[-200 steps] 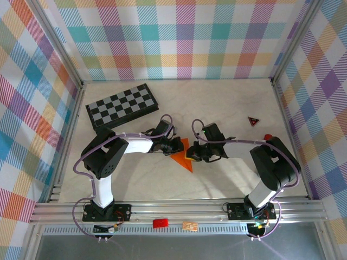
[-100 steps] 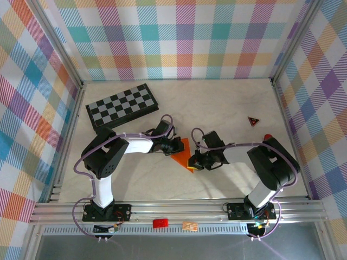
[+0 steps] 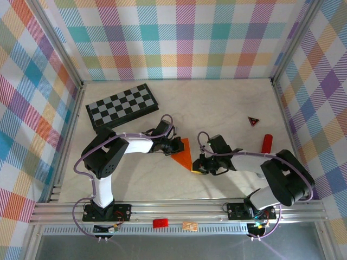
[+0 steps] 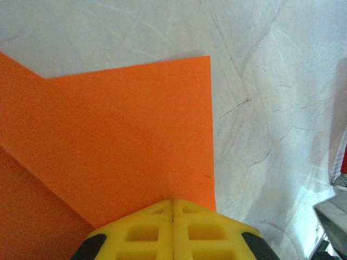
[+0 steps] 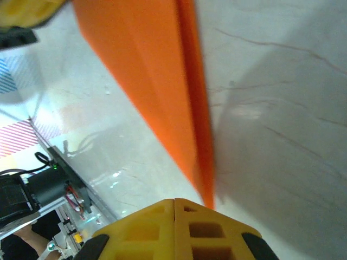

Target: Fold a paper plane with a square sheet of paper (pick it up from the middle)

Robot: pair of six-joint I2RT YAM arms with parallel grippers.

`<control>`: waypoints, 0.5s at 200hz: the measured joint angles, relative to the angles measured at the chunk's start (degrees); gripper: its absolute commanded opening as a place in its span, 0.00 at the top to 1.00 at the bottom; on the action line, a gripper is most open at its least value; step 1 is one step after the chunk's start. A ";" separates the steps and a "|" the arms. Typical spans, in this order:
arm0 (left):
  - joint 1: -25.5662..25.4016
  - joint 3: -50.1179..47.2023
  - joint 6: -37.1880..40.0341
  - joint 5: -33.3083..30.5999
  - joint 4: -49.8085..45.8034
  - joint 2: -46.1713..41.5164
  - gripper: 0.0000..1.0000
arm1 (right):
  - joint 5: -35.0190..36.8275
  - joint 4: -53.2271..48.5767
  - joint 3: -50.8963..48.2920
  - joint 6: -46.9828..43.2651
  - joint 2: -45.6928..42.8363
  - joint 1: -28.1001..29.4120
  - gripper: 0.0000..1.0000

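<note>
On the tabletop [image 3: 227,114], orange paper [image 3: 184,155] stretches from clenched left tool [image 3: 175,146] at its broad end to clenched right tool [image 3: 199,167] at its point.

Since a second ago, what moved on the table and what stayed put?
The right gripper slid toward the near edge, to the orange paper's tip, and its arm swung aside, uncovering the red cylinder. The left gripper, paper, checkerboard and small triangle stayed put.
</note>
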 measured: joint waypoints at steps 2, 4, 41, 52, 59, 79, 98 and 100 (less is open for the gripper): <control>0.00 0.00 -0.02 0.00 0.00 0.00 0.92 | 0.02 -0.07 0.31 0.00 -0.02 0.00 0.96; 0.00 0.00 -0.02 -0.02 0.00 0.00 0.92 | 0.00 -0.15 0.55 0.00 -0.02 0.00 0.96; 0.00 0.00 -0.02 0.00 0.00 0.00 0.92 | -0.37 0.26 9.53 0.09 6.75 0.17 0.93; 0.00 0.00 -0.02 0.00 0.00 0.00 0.92 | -0.11 1.49 11.47 0.17 10.36 0.35 0.93; 0.00 0.00 -0.02 0.00 0.02 0.02 0.92 | -0.02 2.10 12.07 0.17 12.37 0.44 0.94; 0.00 0.00 -0.02 0.00 0.02 0.04 0.92 | 0.72 2.29 11.47 0.15 15.76 0.66 0.94; 0.00 0.00 -0.02 0.02 0.02 0.04 0.92 | 0.76 4.55 8.74 0.15 14.21 0.63 0.94; 0.00 0.00 -0.02 0.02 0.02 0.04 0.92 | 0.76 4.79 8.41 0.13 14.01 0.63 0.93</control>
